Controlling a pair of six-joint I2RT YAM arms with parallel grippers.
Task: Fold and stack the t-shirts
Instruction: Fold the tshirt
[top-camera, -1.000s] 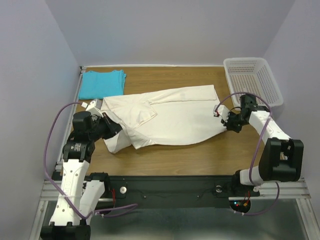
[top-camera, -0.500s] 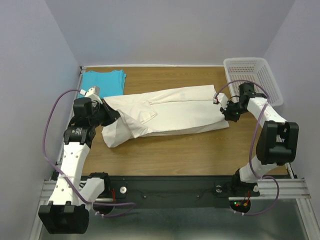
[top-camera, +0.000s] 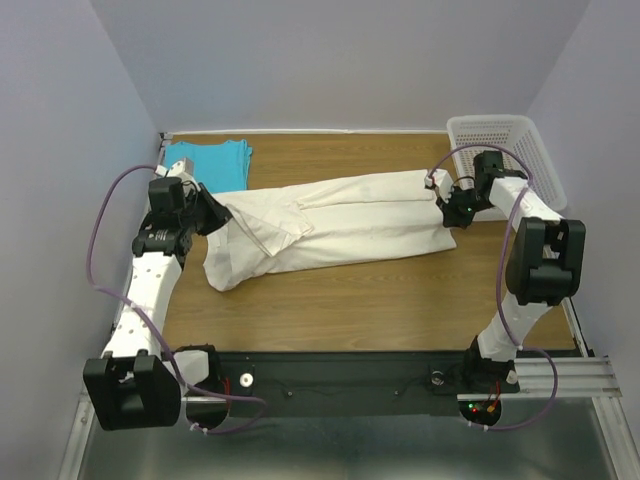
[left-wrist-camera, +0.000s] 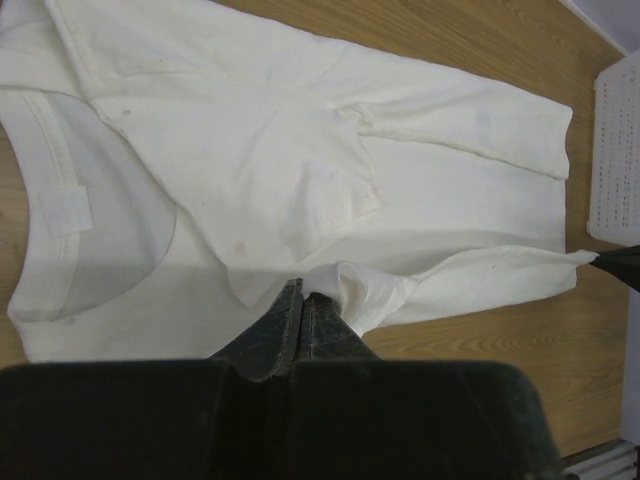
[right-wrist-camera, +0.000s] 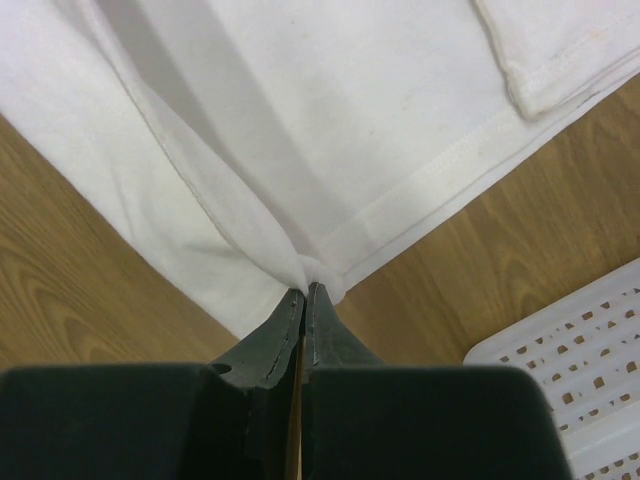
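A large cream t-shirt (top-camera: 340, 222) lies stretched across the middle of the table, folded lengthwise. My left gripper (top-camera: 212, 208) is shut on its left end, near the collar; the wrist view shows cloth (left-wrist-camera: 380, 290) pinched at my left gripper (left-wrist-camera: 303, 290). My right gripper (top-camera: 441, 195) is shut on the hem at the shirt's right end; in the wrist view my right gripper (right-wrist-camera: 305, 291) holds a bunched hem corner (right-wrist-camera: 318, 265). A folded turquoise t-shirt (top-camera: 208, 165) rests at the back left corner.
A white perforated basket (top-camera: 505, 155) stands at the back right, close behind the right arm; its corner (right-wrist-camera: 570, 380) shows beside the right gripper. Side walls close in the table. Purple cables loop from both arms.
Both grippers have carried the cream shirt's near edge toward the back of the table, folding it over and narrowing it. Both arms now reach further back.
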